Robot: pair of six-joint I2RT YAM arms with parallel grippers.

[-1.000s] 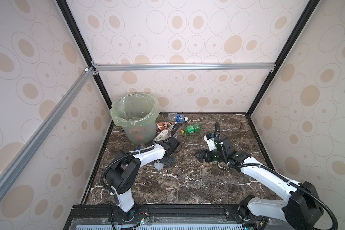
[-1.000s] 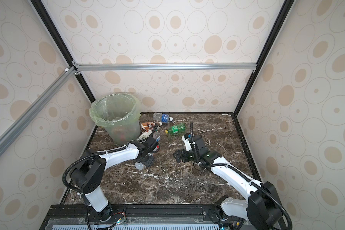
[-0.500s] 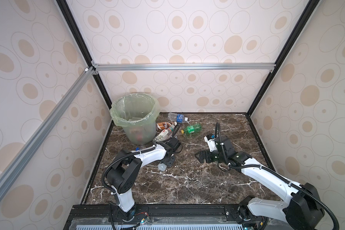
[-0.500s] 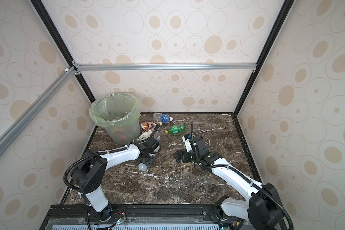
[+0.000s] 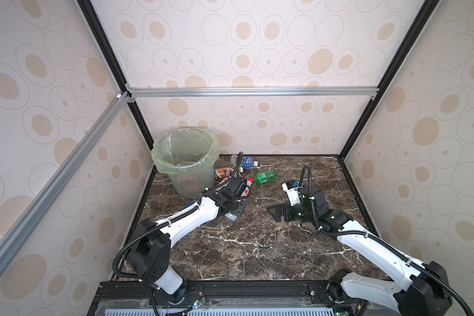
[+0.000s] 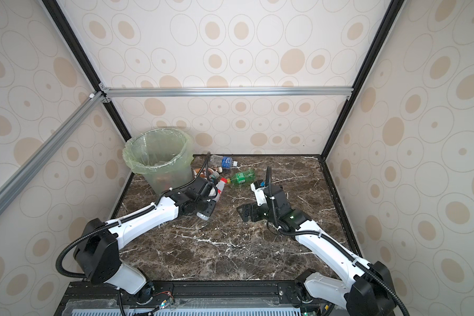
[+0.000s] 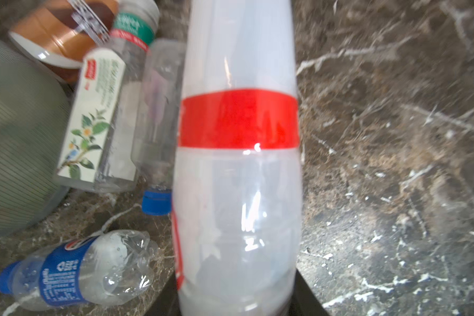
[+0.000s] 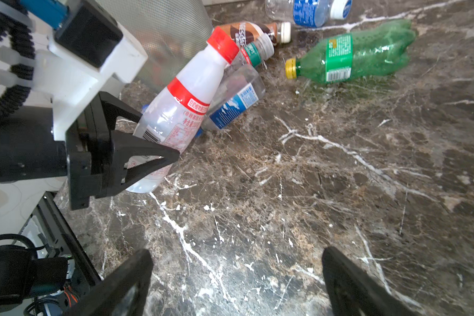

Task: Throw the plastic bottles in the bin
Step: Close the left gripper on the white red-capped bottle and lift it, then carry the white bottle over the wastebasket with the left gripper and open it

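Right wrist view: my left gripper (image 8: 159,136) clamps the red-capped bottle (image 8: 192,90), long axis running forward from the jaws, the bin (image 8: 170,35) close alongside; right gripper (image 8: 236,254) gapes, farther off.

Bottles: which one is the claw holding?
The milky white bottle with the red cap and red band, gripped near its base by the left claw. The green bottle and the rest lie loose on the table.

Top views: high, front, angled down — both show the whole bench (image 5: 257,251).
Left wrist: close on red-banded bottle (image 7: 238,191).
Right wrist: low over bench — same bottle.
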